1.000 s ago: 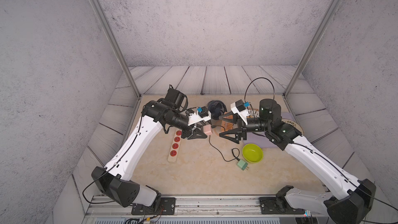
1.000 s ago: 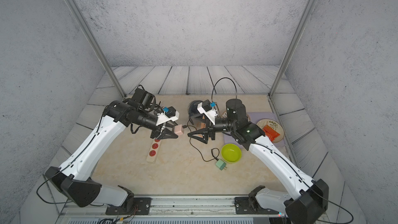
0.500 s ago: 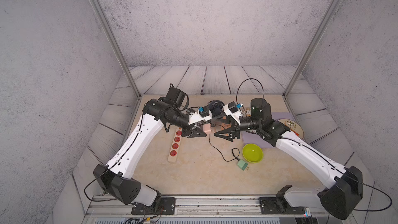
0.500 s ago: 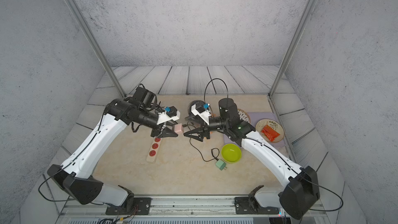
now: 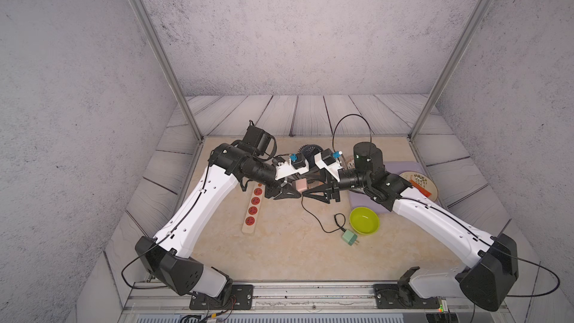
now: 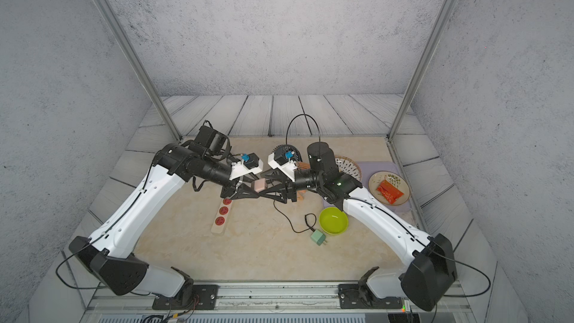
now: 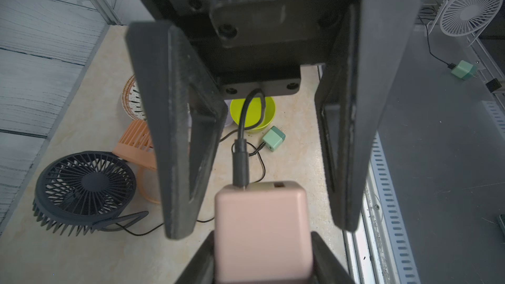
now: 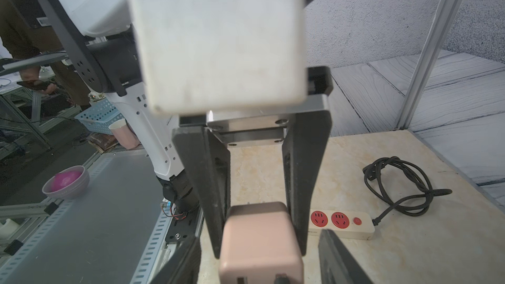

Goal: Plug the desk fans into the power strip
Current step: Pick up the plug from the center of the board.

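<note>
No readable text, labels, brands or numbers, none legible on the power strip (image 8: pixel 341 231)

The left fingers (image 5: pixel 285 194) and right fingers (image 5: pixel 320 195) meet at a pink adapter (image 5: pixel 301 185).

Lime bowl (image 5: pixel 364 220), purple mat (image 5: pixel 403 167), plate (image 6: pixel 374 186)

White arm links (image 5: pixel 198 212), black joints (image 5: pixel 183 274); black triangular fingers (image 7: pixel 177 132); black cables (image 5: pixel 351 115)
</note>
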`<state>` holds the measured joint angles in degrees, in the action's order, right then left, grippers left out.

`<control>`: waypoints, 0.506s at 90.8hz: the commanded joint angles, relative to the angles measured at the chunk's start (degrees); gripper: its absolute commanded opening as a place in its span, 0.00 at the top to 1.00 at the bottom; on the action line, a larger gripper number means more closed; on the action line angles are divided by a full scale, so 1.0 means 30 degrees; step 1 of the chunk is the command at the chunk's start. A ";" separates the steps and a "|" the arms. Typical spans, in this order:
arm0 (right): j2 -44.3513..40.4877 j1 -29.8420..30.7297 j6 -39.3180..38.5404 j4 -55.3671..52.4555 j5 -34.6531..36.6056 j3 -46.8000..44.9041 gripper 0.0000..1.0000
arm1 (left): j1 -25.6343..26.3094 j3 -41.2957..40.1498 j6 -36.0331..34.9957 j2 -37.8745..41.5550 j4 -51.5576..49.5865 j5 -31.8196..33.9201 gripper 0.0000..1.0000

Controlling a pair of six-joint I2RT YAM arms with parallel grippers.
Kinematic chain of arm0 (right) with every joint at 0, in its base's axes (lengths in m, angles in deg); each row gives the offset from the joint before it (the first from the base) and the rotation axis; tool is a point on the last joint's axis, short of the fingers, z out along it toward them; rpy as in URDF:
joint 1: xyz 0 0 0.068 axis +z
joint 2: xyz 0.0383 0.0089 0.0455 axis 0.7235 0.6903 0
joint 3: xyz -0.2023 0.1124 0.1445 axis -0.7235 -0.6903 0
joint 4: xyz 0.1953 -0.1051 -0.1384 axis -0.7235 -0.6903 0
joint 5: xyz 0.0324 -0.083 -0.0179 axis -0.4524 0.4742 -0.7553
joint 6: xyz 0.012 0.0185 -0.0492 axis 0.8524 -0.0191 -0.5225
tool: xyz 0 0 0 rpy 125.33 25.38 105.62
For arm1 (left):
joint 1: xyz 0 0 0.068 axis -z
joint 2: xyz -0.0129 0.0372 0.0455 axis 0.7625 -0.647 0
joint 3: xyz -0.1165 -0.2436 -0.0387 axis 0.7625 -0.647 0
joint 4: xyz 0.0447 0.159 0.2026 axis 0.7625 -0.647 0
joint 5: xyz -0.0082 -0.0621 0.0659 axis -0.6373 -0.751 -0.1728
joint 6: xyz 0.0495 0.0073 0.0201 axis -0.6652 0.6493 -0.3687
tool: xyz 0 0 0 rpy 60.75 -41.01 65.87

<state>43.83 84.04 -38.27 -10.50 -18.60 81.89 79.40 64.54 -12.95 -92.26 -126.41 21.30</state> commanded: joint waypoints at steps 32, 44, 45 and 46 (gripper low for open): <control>0.0211 0.0105 -0.0743 -0.1095 0.0145 0.0603 0.54 | 0.0071 0.0041 -0.0197 0.0282 -0.0362 -0.0374 1.00; 0.0027 0.0121 -0.0889 -0.1285 0.0444 0.0527 0.76 | 0.0052 0.0033 -0.0139 0.0288 -0.0370 -0.0573 1.00; 0.0025 0.0107 -0.0895 -0.1285 0.0471 0.0527 0.78 | 0.0054 0.0030 -0.0124 0.0288 -0.0366 -0.0586 1.00; 0.0009 0.0114 -0.0898 -0.1256 0.0470 0.0527 0.80 | 0.0055 0.0028 -0.0116 0.0288 -0.0364 -0.0607 1.00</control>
<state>44.60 84.17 -40.61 -13.54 -18.27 82.35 79.16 64.54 -12.80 -92.26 -126.98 21.93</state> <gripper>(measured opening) 0.295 0.480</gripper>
